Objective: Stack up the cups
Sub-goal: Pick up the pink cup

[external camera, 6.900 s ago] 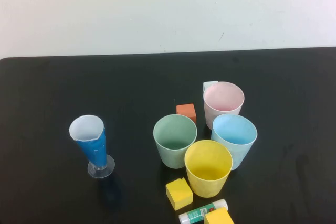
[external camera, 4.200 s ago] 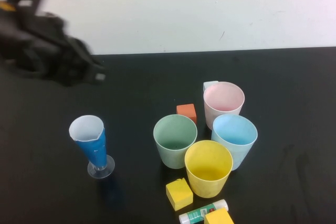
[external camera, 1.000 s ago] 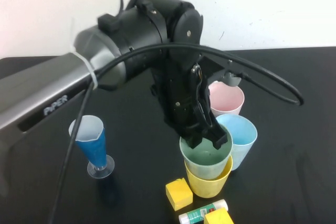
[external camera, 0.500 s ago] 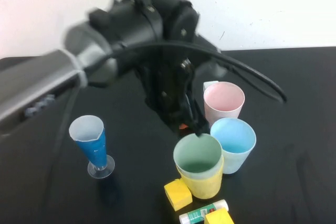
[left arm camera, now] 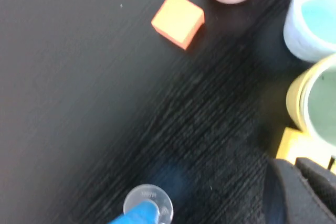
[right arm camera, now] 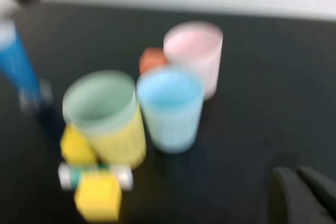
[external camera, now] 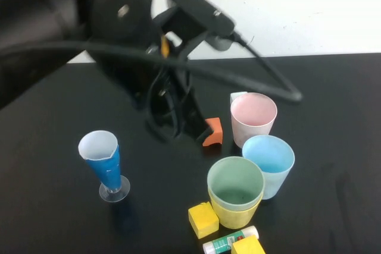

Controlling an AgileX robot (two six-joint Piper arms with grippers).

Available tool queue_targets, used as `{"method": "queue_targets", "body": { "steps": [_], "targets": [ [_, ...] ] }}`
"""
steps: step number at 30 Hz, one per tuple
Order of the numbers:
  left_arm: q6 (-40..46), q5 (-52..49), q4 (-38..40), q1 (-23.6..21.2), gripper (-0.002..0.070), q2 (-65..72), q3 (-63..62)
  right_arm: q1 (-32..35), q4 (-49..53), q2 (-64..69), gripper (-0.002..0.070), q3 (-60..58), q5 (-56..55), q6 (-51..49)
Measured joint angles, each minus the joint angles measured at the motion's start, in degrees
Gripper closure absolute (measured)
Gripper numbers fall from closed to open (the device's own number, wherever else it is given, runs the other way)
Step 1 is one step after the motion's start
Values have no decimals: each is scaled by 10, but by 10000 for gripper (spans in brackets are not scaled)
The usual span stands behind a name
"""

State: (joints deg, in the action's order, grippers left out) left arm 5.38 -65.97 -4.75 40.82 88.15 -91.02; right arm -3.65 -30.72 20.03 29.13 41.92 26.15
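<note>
- The left gripper (external camera: pixel 178 124) hangs above the tabletop (external camera: pixel 333 105) at about 10 o'clock from the green cup (external camera: pixel 235 184), well apart from it and holding nothing.
- Its fingers are fully shut; they show only as a dark mass, with the orange block (external camera: pixel 212 131) just beside them at 3 o'clock.
- The green cup sits nested inside the yellow cup (external camera: pixel 233 213), only the yellow rim and lower wall showing beneath it.
- The blue cup (external camera: pixel 269 162) stands touching this pair at about 1 o'clock from it; the pink cup (external camera: pixel 253 116) stands just beyond the blue one at 12 o'clock.
- The cone cup (external camera: pixel 102 163) stands upright, well apart at 9 o'clock from the stack.
- A yellow block (external camera: pixel 203 219) lies against the yellow cup at 8 o'clock, and a glue stick (external camera: pixel 229 240) and a second yellow block (external camera: pixel 247 246) lie at 6 o'clock.
- Half a second earlier the left gripper was right over the green cup's rim; it has since lifted off and drawn back, leaving the cup in place.
- The stacked pair has shifted slightly toward 3 o'clock, closer to the blue cup.
- The right gripper (right arm camera: pixel 302 190) shows only in its own wrist view, off beside the cups; it is fully shut.
</note>
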Motion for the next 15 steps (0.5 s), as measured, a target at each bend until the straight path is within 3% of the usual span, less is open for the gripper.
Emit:
{"method": "queue_targets", "body": {
  "steps": [5,9,15],
  "targets": [
    [1,63,8,0,673,-78,111,0,79,157,679,143,150,42],
    [1,110,23,0,673,-153,192,0,79,279,679,255,265,98],
    [1,148,39,0,673,-265,308,-22,20,443,679,408,288,165]
  ]
}}
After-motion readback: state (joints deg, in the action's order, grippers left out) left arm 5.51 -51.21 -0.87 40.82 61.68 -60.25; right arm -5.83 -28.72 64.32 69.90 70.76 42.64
